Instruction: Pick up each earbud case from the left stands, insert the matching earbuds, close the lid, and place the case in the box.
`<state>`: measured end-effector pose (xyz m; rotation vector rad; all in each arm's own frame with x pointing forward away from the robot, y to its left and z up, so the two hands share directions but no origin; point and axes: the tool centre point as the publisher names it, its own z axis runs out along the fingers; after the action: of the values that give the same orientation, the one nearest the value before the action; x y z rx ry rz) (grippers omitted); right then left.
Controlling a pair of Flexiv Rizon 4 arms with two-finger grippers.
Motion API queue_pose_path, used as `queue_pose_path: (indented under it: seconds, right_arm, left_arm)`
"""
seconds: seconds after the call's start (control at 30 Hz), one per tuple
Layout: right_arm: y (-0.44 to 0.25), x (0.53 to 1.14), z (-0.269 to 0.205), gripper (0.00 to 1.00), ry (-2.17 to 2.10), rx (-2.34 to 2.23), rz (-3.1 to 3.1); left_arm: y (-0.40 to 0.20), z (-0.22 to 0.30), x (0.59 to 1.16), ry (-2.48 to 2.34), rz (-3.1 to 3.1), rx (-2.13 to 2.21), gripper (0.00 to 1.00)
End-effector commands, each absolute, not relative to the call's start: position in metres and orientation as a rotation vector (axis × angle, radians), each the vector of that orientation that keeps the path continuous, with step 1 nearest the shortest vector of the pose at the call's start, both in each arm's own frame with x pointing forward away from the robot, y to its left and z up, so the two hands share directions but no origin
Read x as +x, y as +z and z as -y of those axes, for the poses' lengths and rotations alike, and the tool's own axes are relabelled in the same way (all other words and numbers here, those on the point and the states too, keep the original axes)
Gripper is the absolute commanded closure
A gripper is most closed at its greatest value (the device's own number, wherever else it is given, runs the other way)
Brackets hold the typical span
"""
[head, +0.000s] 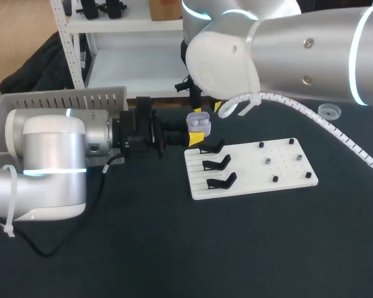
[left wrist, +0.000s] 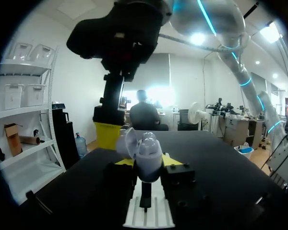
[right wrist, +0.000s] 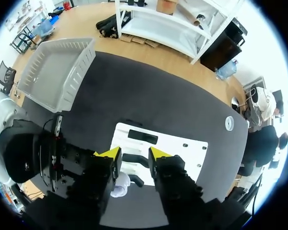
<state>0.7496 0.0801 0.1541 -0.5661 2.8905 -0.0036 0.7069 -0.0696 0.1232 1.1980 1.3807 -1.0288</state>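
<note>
— Where's the earbud case (left wrist: 146, 152)?
— Lid up, clamped in the left pincer (left wrist: 147, 164), above the desk (head: 174, 248), by the white board's (head: 248, 177) black stands (head: 217, 163).
— The right pincer (right wrist: 134, 154)?
— Just over the case, fingers apart, gripping nothing.

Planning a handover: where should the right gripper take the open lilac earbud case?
Probably the lower body of the lilac earbud case, from above, on the two faces the left gripper leaves free; its fingers clamp the sides, and the open lid tilts off one way.

A table (head: 174, 248) under a dark, matte covering (near-black, evenly lit across its surface)
</note>
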Motion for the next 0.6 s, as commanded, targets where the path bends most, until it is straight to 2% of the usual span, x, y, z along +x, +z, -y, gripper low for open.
queue_pose_path:
  seconds: [0.03,0.4,0.6]
  right_arm:
    - [0.156,0.737,-0.073,0.64,0.015,-0.564,-2.869]
    - [0.155,0.728,-0.075,0.63,0.048,-0.535,-2.871]
    - [0.187,0.717,-0.060,0.62,0.105,-0.437,-2.799]
  left_arm:
    - [0.123,0.070,0.706,-1.025,-1.380,1.194,1.00]
    - [0.123,0.070,0.706,-1.025,-1.380,1.194,1.00]
    - [0.123,0.070,0.706,-1.025,-1.380,1.194,1.00]
